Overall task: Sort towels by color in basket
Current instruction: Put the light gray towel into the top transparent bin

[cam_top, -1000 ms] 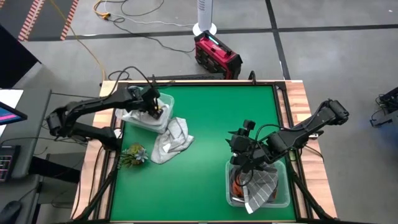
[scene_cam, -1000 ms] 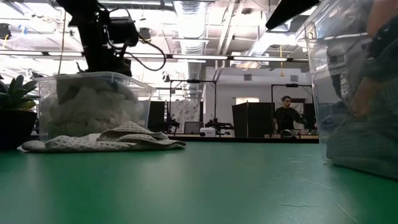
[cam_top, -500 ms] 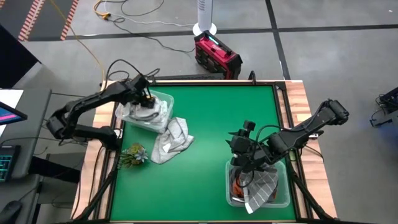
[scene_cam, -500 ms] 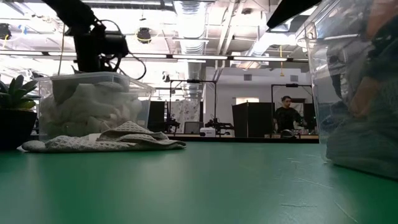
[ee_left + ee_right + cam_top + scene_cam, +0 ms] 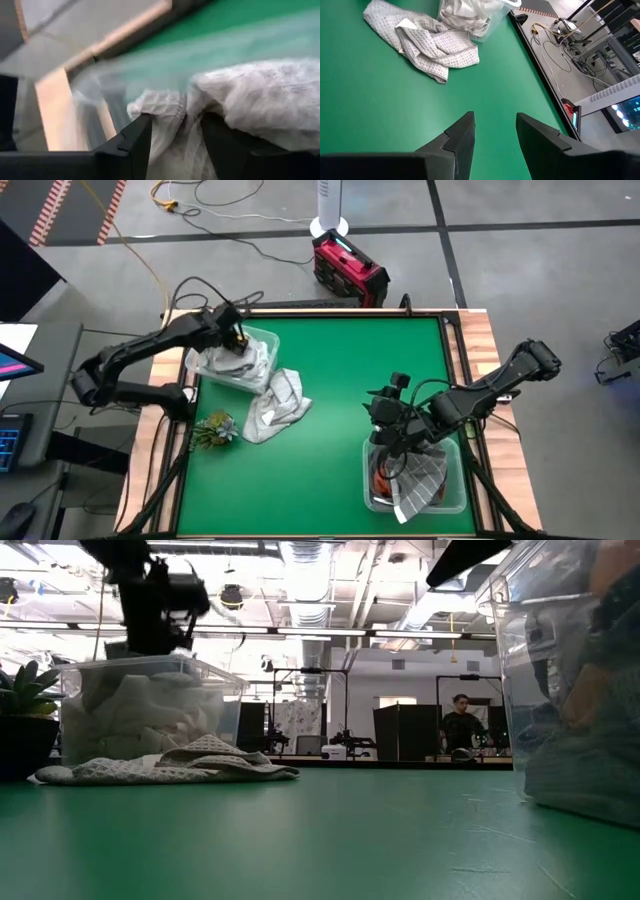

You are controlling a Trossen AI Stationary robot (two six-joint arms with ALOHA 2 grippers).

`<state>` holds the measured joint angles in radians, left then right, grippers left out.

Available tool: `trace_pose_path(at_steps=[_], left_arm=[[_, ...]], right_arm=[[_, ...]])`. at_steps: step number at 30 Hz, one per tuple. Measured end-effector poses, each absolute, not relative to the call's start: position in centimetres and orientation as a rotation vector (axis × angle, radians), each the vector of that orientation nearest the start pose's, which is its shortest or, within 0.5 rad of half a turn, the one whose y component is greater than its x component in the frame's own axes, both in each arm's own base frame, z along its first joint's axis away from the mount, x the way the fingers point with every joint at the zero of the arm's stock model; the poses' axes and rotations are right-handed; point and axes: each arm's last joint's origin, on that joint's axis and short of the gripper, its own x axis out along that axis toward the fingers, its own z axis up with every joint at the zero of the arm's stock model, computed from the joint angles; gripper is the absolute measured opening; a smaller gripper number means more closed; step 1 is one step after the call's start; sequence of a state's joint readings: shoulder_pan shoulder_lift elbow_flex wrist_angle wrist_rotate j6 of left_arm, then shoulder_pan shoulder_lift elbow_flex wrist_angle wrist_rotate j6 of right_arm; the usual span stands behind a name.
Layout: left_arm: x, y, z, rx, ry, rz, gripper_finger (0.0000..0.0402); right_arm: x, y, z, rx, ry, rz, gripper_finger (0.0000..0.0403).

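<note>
A clear bin (image 5: 236,360) at the table's far left holds white towels (image 5: 140,715). My left gripper (image 5: 233,338) is open just above them, at the bin's rim; the left wrist view shows the white towel (image 5: 250,100) beyond its spread fingers. A light grey towel (image 5: 274,405) lies crumpled on the table, against that bin's near side. A second clear bin (image 5: 416,476) at the near right holds a grey checked towel (image 5: 420,480) and a rust orange one (image 5: 379,478). My right gripper (image 5: 393,435) is open and empty over that bin's far left corner.
A small green plant sprig (image 5: 215,428) lies near the table's left edge, close to the light grey towel. The table's middle is bare green mat (image 5: 340,370). A red case (image 5: 348,270) stands on the floor beyond the far edge. A person shows far off in the room (image 5: 460,725).
My left gripper has risen from inside the far-left bin to its rim and has gone a little toward the table's left edge. The white towels stay in the bin.
</note>
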<state>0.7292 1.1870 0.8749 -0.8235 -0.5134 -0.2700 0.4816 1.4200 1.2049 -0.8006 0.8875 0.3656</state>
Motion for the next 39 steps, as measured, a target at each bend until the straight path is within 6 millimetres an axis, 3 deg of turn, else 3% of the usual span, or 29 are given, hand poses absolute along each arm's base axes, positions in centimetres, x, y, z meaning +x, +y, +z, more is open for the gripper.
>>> trace_pose_path(at_steps=[11,14,19,22,30,34,39], left_arm=[[15.0,13.5,34.8,-0.198,0.700,1.161,0.0165],[15.4,12.3,35.9,-0.177,0.672,0.966,0.0165],[18.1,9.0,33.6,-0.190,0.757,0.428,0.0165],[20.2,5.5,31.5,-0.049,0.842,0.191,0.0165],[24.0,-1.6,28.8,0.390,0.884,0.110,0.0165],[25.5,-3.6,26.5,0.428,0.967,0.032,0.0165],[27.4,-4.2,22.8,0.383,1.116,0.065,0.0165]], right_arm=[[25.7,10.9,29.8,-0.303,0.700,-0.501,0.0179],[25.7,10.9,29.8,-0.303,0.700,-0.501,0.0179],[25.7,10.9,29.8,-0.303,0.700,-0.501,0.0179],[25.6,10.9,29.7,-0.307,0.704,-0.501,0.0179],[25.3,10.8,29.6,-0.337,0.736,-0.502,0.0179],[25.3,10.6,29.5,-0.349,0.743,-0.507,0.0179],[24.8,10.2,29.2,-0.382,0.795,-0.526,0.0179]])
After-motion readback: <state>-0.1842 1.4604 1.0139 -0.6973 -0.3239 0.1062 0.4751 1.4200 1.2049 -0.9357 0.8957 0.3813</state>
